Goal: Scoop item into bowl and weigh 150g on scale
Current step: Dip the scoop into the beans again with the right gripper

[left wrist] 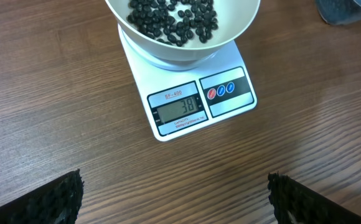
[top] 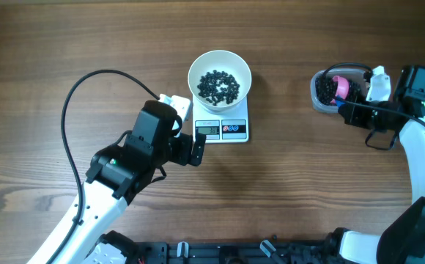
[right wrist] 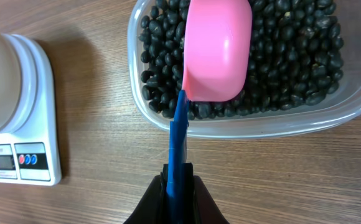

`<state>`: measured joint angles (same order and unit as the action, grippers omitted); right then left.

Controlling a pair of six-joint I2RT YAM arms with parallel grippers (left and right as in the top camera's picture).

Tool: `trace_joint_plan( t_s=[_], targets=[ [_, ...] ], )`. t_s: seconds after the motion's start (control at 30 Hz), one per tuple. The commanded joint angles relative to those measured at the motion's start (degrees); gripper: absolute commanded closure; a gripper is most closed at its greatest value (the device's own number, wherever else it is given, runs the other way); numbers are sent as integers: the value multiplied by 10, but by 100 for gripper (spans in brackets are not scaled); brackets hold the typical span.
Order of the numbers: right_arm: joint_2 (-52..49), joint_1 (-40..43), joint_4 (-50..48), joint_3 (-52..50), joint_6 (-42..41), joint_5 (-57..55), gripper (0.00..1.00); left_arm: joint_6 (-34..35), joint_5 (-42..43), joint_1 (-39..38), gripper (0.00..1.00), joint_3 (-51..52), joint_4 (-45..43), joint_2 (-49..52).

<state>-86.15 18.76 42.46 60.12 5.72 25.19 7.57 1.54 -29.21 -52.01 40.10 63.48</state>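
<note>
The white bowl (top: 220,64) stands on the small white scale (top: 234,132) and holds a thin layer of black beans (top: 219,86). In the left wrist view the scale (left wrist: 230,109) shows 38 on its display, under the bowl (left wrist: 187,56). My left gripper (top: 189,128) is open just left of the scale, and between its fingertips (left wrist: 56,199) there is only bare table. My right gripper (right wrist: 179,177) is shut on the blue handle of a pink scoop (right wrist: 218,50). The scoop's cup lies over the beans (right wrist: 292,56) in the clear tub (right wrist: 330,115).
The clear tub (top: 319,95) sits at the right of the table, a hand's width from the scale. A black cable (top: 73,103) loops over the table behind the left arm. The scale (right wrist: 37,124) also shows at the left of the right wrist view.
</note>
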Motion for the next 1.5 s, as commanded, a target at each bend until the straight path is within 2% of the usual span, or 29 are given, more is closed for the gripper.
trace_joint_plan(
  t_s=[0.0, 0.57, 1.03, 1.27, 1.47],
  targets=[
    [-7, 1, 7, -6, 3, 52, 96, -11, -3, -3, 0, -2, 0, 1],
    [-8, 38, 7, -6, -29, 83, 96, -11, -3, -3, 0, -2, 0, 1],
    [-61, 51, -1, -6, -43, 110, 96, -11, -3, -3, 0, -2, 0, 1],
    [-61, 89, -6, -6, -47, 169, 96, -11, -3, -3, 0, -2, 0, 1],
    [-62, 102, -7, -6, -102, 193, 96, -11, -3, -3, 0, -2, 0, 1]
  ],
)
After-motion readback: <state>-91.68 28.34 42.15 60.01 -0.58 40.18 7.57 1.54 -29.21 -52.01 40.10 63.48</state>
